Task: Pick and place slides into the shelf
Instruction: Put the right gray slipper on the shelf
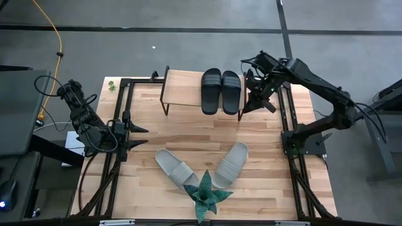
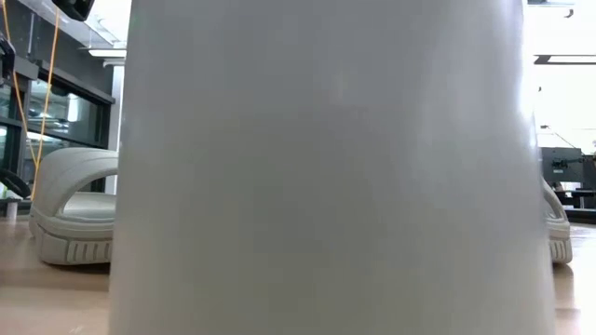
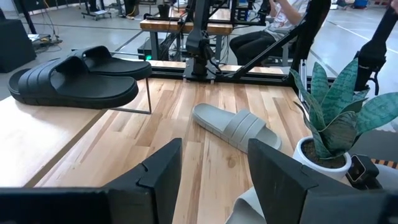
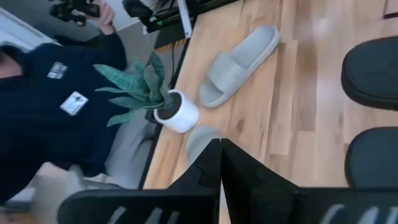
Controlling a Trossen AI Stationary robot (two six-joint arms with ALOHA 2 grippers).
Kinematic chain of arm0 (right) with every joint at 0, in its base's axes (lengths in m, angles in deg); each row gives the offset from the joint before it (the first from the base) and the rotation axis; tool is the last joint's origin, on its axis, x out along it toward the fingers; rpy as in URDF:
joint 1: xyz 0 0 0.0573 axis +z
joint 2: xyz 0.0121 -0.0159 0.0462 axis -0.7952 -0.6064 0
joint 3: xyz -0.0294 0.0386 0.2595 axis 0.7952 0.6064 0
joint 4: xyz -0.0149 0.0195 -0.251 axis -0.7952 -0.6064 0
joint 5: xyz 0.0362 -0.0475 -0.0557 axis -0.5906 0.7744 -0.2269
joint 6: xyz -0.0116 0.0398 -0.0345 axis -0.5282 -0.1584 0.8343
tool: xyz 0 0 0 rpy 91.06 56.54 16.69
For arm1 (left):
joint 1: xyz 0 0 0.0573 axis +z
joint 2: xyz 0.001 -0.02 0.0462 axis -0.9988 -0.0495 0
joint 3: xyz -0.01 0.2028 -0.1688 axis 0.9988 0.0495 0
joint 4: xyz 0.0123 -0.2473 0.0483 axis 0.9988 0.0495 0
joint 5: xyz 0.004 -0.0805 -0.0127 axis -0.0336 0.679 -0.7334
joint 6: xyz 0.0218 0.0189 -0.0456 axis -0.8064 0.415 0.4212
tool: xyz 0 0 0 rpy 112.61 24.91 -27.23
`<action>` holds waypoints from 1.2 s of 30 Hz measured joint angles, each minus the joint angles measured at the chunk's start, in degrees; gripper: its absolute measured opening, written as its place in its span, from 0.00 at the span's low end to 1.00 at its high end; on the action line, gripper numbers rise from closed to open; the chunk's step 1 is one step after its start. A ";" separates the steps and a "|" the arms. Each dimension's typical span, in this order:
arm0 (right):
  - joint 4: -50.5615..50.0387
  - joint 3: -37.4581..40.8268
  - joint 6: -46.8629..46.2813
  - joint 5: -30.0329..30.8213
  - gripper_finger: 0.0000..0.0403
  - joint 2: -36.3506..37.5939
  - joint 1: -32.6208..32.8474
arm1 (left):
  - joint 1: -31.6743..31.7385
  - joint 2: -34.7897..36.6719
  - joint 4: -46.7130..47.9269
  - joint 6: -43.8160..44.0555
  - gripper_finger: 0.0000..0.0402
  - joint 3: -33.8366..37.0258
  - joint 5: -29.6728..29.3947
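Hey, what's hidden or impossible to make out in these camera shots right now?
- Low view: the white pot fills the picture, hiding the shelf, black slides and most of both arms; only the ends of the grey slides show.
- High view: the plant covers the grey slides' near ends.
- Right wrist view: the black slides are cut off by the edge.
- Left wrist view: the right gripper isn't identifiable.

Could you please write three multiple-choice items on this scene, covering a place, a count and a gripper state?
1. Where are the black slides?
A. on the shelf
B. beside the plant
C. off the table

2. How many grey-beige slides lie on the tabletop?
A. one
B. two
C. four

3. How does the right gripper stand?
A. wide open
B. shut on a slide
C. shut, empty

Answers: 1 A, the high view shows both on the plank top. 2 B, two lie near the plant. 3 C, its fingers meet with nothing between them.
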 joint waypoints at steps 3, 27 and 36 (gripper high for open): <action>-0.95 0.00 2.30 -3.22 0.00 -1.54 -1.23 | 0.00 0.00 0.00 0.01 0.42 0.00 0.00; 16.68 33.43 3.00 -12.90 0.00 6.55 -0.04 | -0.02 -1.87 0.07 1.58 0.42 0.00 -2.01; 35.78 42.26 -14.41 -10.32 0.00 14.01 4.02 | -0.02 -1.87 0.04 1.50 0.42 0.00 -2.03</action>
